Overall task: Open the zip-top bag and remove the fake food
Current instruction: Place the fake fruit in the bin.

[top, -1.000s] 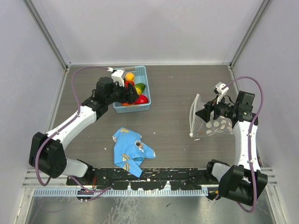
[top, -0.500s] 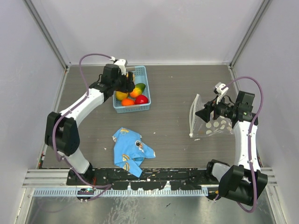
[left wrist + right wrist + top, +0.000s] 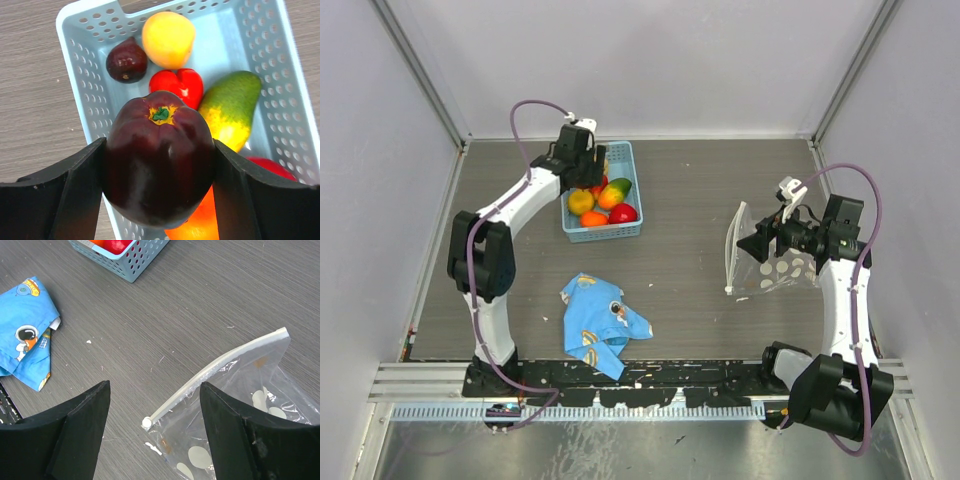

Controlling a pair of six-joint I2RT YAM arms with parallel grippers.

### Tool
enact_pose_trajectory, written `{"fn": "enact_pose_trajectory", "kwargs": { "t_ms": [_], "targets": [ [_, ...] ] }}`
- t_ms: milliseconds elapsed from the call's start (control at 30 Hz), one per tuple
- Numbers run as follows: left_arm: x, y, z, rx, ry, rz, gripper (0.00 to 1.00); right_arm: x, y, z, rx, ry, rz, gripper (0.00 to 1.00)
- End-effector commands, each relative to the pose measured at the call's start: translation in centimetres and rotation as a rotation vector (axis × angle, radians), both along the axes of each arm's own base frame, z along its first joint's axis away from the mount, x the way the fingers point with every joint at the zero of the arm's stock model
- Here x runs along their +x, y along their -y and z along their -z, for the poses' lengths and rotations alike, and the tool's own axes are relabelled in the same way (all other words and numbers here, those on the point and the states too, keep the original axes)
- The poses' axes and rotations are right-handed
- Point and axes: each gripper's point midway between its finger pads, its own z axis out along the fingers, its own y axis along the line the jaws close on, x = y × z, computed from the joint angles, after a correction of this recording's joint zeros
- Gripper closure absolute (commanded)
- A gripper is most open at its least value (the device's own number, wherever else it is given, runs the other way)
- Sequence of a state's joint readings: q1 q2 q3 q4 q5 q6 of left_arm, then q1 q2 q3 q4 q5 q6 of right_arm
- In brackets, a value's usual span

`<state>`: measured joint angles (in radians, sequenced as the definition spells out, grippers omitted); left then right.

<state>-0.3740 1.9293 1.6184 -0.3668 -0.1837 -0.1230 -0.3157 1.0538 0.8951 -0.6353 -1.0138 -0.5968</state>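
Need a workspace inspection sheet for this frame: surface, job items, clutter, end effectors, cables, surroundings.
Surface: dark wood-grain table, a few white specks.
Job's things: bag on the right, no food seen inside, whether the zip is open is unclear. Purple pepper held over the basket. Seven other food pieces lie in the basket.
Clutter: cloth, crumpled, near the middle.
End effectors: left end effector shut on the purple pepper. Right end effector open above the bag's zip end, gripping nothing.
Cables: left cable and right cable loop off the arms, touching no items.
Surroundings: pale walls, metal rail at the near edge; nothing else seen.
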Motion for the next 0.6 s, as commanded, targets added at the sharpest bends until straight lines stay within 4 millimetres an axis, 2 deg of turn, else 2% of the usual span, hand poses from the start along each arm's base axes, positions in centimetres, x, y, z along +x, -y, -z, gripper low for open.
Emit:
{"fn": "enact_pose_trajectory", "kwargs": {
  "t_ms": [0, 100, 167, 233, 433, 500, 533, 567],
  "targets": [
    [1.8, -1.8, -1.3, 0.079, 0.039, -0.078, 0.76, 0.4, -0.1, -0.9, -0.016, 0.049, -0.013, 0.23],
    [2.4, -2.2, -1.0, 0.105, 0.041, -0.102, 0.71, 0.4, -0.1, -1.0, -0.018, 0.050, -0.014, 0.23],
    [2.7, -2.6, -0.9, 0.122, 0.045, -0.123, 0.62, 0.5, -0.1, -0.9, -0.019, 0.050, -0.013, 0.23],
    [3.0, -2.6, -0.9, 0.131, 0.047, -0.129, 0.57, 0.5, -0.1, -1.0, -0.018, 0.051, -0.014, 0.23],
    [3.5, -2.5, -0.9, 0.134, 0.048, -0.133, 0.25, 0.5, -0.2, -0.9, -0.021, 0.051, -0.015, 0.23],
    [3.7, -2.8, -1.2, 0.140, 0.055, -0.149, 0.06, 0.4, -0.2, -0.8, -0.022, 0.048, -0.016, 0.23],
    [3.7, -3.0, -1.5, 0.143, 0.064, -0.164, 0.01, 0.5, -0.2, -0.8, -0.022, 0.049, -0.015, 0.23],
    [3.8, -3.1, -1.8, 0.143, 0.071, -0.173, 0.02, 0.4, -0.2, -0.9, -0.023, 0.051, -0.017, 0.23]
  ]
}}
